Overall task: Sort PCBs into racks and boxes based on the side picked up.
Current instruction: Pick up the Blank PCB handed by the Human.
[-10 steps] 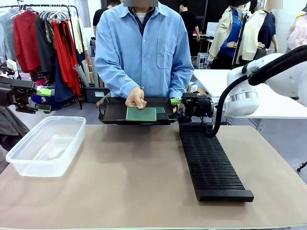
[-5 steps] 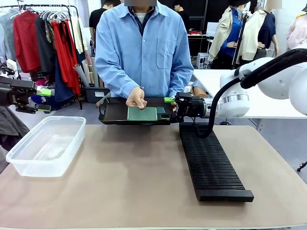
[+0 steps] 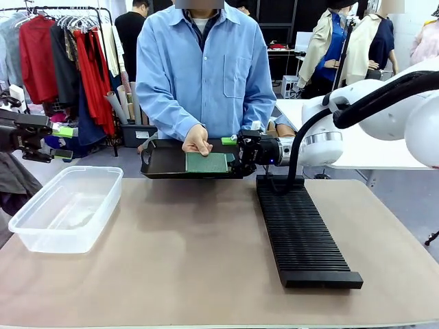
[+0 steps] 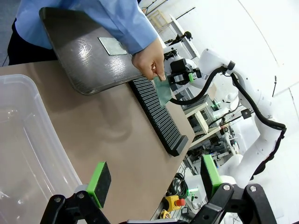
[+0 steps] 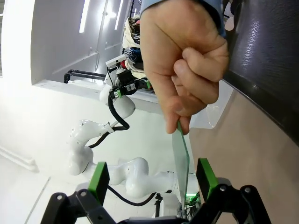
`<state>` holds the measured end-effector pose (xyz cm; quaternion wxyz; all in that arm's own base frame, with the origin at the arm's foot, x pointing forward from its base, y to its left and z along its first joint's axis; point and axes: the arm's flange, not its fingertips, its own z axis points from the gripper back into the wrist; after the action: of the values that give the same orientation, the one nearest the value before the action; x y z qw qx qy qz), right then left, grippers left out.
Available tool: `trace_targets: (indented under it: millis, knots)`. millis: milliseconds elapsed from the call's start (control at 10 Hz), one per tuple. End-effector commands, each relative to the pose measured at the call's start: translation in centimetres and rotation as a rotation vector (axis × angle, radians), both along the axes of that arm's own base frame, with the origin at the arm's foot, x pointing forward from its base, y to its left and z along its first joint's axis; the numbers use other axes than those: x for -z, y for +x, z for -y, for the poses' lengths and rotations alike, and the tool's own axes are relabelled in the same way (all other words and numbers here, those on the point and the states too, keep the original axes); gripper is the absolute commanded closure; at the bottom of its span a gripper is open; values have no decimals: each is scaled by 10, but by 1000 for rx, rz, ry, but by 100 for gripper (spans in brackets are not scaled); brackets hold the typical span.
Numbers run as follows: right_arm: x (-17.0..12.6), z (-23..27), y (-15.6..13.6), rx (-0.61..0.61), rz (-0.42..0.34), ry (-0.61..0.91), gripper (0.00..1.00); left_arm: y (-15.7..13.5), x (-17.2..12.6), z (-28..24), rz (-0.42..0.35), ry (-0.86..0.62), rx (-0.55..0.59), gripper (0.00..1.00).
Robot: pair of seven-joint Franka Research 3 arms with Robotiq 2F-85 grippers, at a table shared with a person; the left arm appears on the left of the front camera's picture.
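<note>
Light was bright and even, shadows soft. Long white ceiling strip lights [image 5: 86,16] glared at eleven o'clock; the smooth black plastic tray [image 4: 79,56] shone; wrist-view edges bowed.

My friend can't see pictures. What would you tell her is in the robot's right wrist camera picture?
A person's hand dangles a thin green PCB edge-on between the green pads of the open right gripper, touching neither pad. A black tray and the tan table lie beyond the hand.

A hand [image 3: 197,140] holds a PCB [image 3: 206,162] at the right tool's [image 3: 232,154] parted fingers.
</note>
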<state>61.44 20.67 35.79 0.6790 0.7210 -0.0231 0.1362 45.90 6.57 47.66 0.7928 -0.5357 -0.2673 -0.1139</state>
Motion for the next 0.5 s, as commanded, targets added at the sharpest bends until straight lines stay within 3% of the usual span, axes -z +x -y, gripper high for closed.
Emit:
trace_targets:
  millis: [0, 100, 400]
  knots:
    - [-3, -8, 12, 40, -25, 1, 0, 0, -1, 0, 0, -2, 1, 0]
    - [-3, -8, 13, 41, -24, -5, 2, 0, -1, 0, 0, -2, 1, 0]
    - [0, -10, 12, 44, -27, -25, 40, 0, -1, 0, 0, -2, 1, 0]
